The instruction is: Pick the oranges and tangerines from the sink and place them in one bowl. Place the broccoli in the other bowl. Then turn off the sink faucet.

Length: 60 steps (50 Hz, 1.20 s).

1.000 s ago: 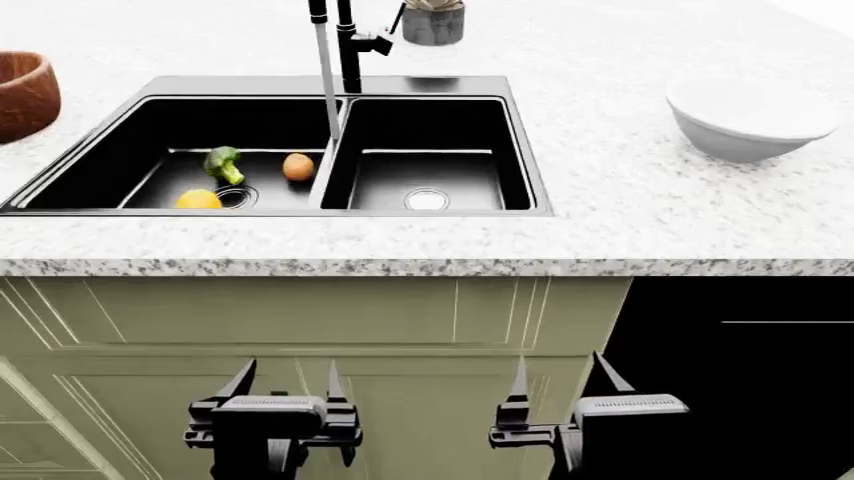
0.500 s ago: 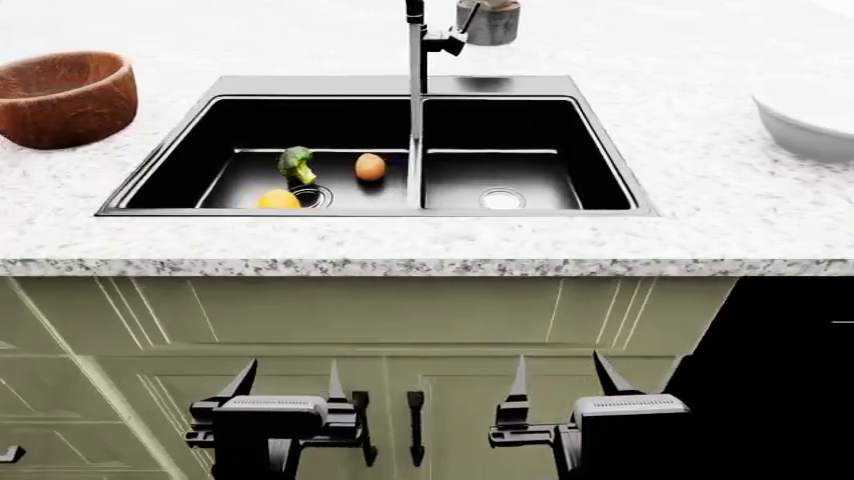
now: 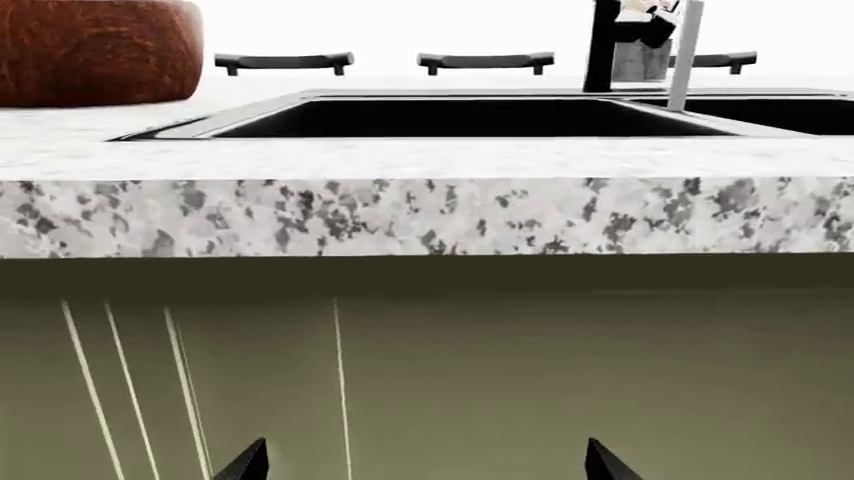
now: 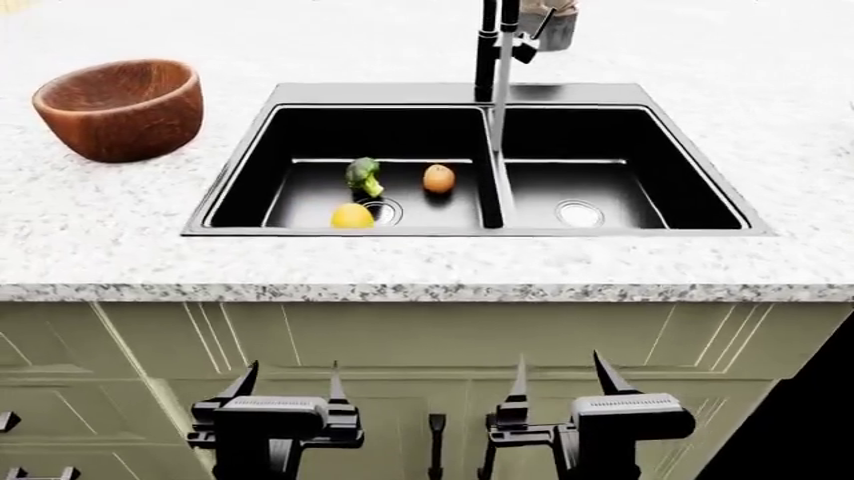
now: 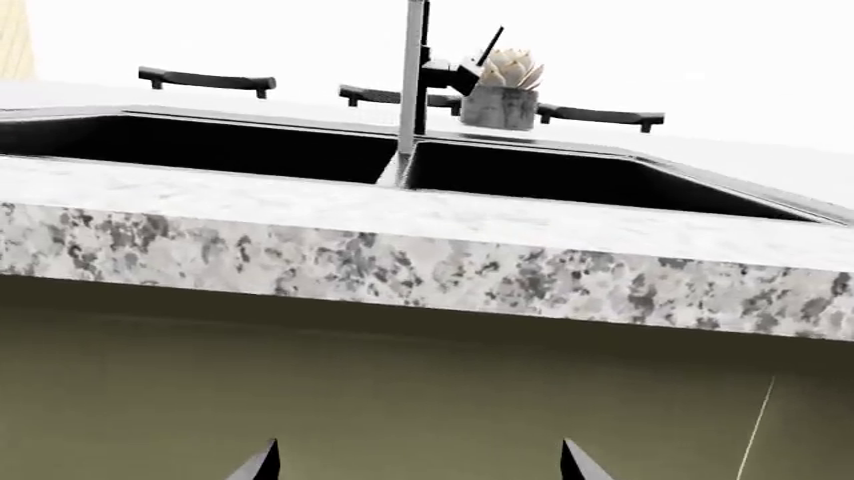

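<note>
I count two round fruits, one yellow-orange and one deeper orange, one green broccoli floret, one reddish-brown wooden bowl, one black double-basin sink with two silver drains, and one tall black faucet.

Wooden bowl on counter, beside sink.

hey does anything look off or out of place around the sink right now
Mostly tidy. The odd part is food in the sink: a broccoli floret, a yellow-orange fruit and a deeper orange one lie loose in its left basin. Water streams from the faucet. The wooden bowl stands upright, empty.
</note>
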### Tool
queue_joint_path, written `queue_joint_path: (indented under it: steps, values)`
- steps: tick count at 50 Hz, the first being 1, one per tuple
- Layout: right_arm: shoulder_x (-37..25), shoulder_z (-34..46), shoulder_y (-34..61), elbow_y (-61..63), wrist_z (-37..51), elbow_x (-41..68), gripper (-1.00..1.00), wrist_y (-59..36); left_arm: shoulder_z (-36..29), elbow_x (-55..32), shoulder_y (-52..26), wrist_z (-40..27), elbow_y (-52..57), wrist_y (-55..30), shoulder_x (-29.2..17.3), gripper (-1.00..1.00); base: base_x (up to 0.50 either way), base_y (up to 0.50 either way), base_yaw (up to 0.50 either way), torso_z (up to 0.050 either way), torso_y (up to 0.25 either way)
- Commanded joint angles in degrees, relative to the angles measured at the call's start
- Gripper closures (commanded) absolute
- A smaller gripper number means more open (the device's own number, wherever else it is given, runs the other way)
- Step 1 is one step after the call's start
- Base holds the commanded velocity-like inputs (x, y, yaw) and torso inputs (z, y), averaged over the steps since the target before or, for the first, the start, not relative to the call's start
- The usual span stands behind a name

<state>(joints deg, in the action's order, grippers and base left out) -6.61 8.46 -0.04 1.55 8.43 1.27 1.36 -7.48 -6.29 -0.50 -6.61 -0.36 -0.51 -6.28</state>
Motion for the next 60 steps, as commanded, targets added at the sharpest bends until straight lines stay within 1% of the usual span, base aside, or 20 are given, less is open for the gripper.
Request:
queue_joint_path:
  steps: [1,10,20,33,60]
  values:
    - [-0.6,0.9,0.1,0.0,0.7,0.1,-1.0,-0.2,-0.7,-0.6,-0.1,-0.6,-0.2,0.1,-0.6,-1.0,0.0,0.47,0.0,0.0,0.0]
    - [-1.0,1.2,0.2,-0.2,1.0,0.9,-1.0,0.3,-1.3,-0.8,-0.3,-1.2,-0.3,0.0,-0.9,-1.0,0.0,0.43,0.0,0.0,0.0]
    - [-1.2,1.3,0.1,-0.1,1.7,1.6,-1.0,1.0,-2.0,-0.5,-0.2,-2.0,-0.1,-0.2,-1.5,-1.0,0.0,0.0,0.0,0.0,0.0]
    - [-1.6,1.8,0.1,0.0,2.4,2.2,-1.0,0.8,-1.6,-2.5,0.0,-2.3,-0.1,0.8,-1.8,-1.0,0.0,0.0,0.0,0.0,0.0]
    - [-2.3,2.7,0.5,-0.9,3.0,4.0,-1.0,1.3,-2.9,-3.4,-0.2,-2.9,-0.1,1.7,-2.6,-1.0,0.0,0.0,0.0,0.049,0.0]
